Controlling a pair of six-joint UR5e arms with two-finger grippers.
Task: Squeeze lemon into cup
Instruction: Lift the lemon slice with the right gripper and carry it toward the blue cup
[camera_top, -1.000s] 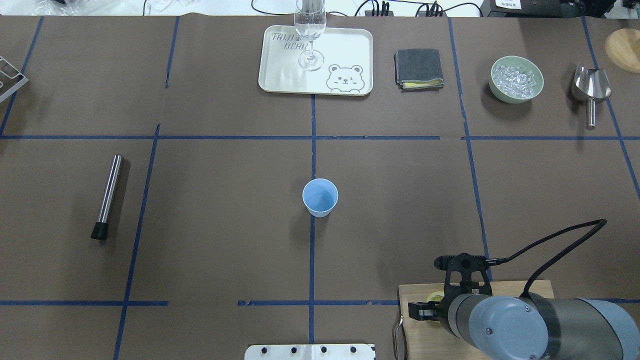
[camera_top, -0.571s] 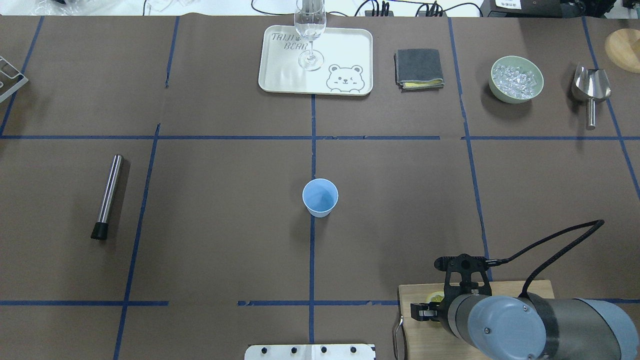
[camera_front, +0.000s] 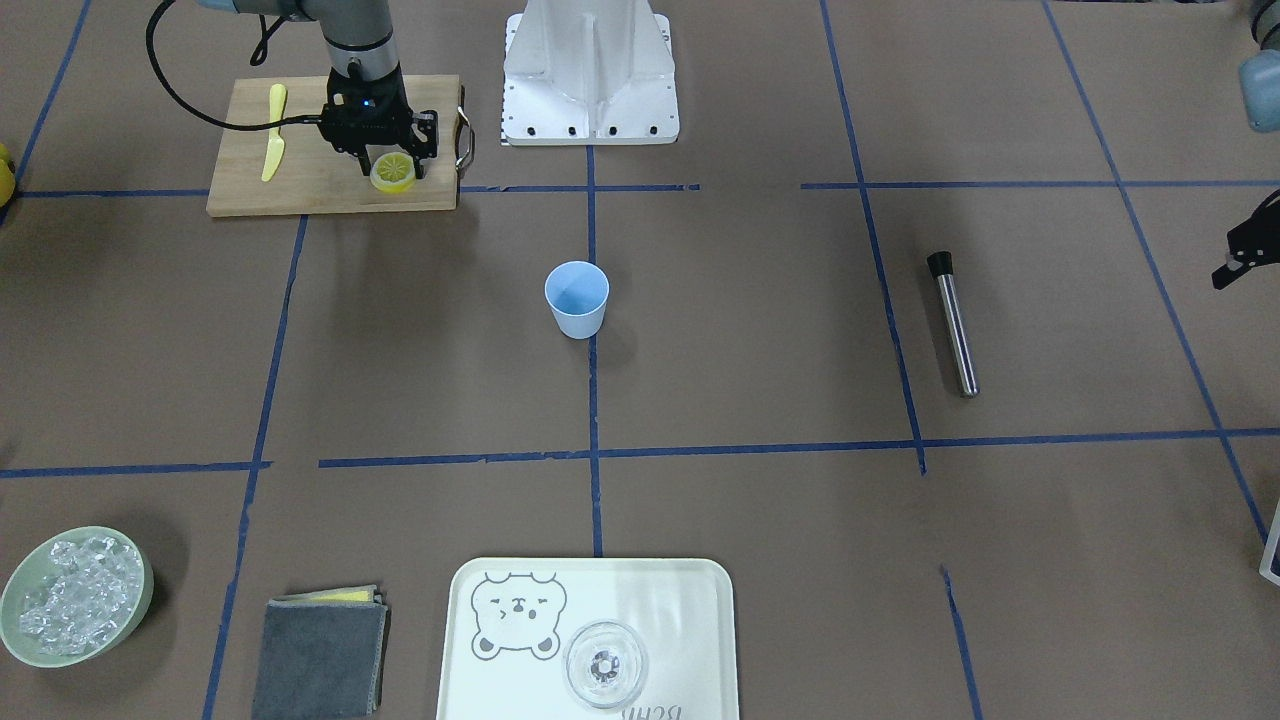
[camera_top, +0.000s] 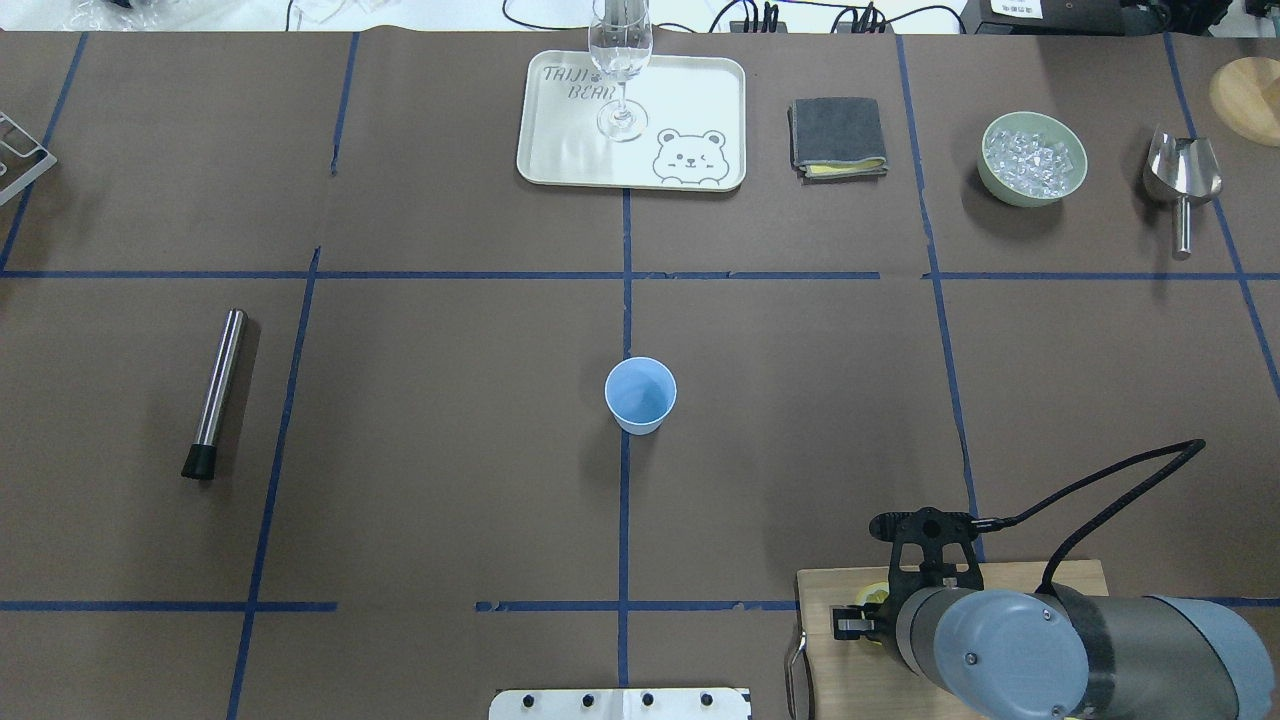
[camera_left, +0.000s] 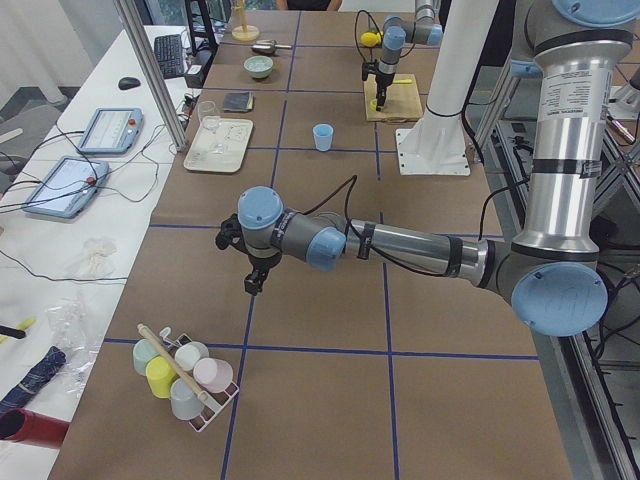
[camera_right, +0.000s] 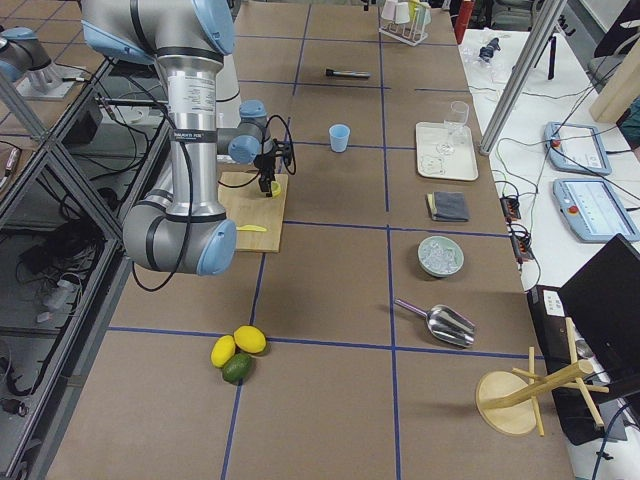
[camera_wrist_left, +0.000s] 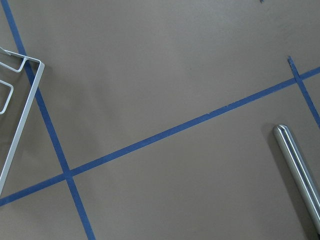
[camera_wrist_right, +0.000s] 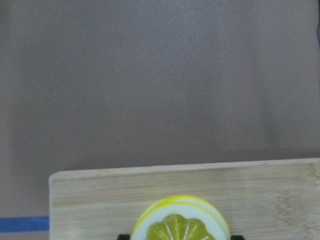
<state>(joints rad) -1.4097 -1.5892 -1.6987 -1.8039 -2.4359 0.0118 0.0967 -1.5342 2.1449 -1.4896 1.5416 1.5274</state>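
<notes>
lemon lies on the wooden cutting board at the upper left of the front-facing view. the right gripper points straight down with a finger on either side of the rind, likely so the pinch bears across the slice. whether it is clenched or merely straddling, i cannot tell. the light-blue cup stands upright and open-mouthed mid-frame, well apart from the board, placed to catch juice.

overhead, the wrist hides most of the slice at lower right, and only a sliver of yellow shows.

in the left-end view the left gripper hangs over bare table in the foreground, out of the way. its pincer state i cannot tell.

the left wrist view shows only tape lines, a steel rod and part of a white wire rack.

the right wrist view has the slice at bottom centre, near the board's far edge. by my reading, the lift and carry to the cup are not yet done.
</notes>
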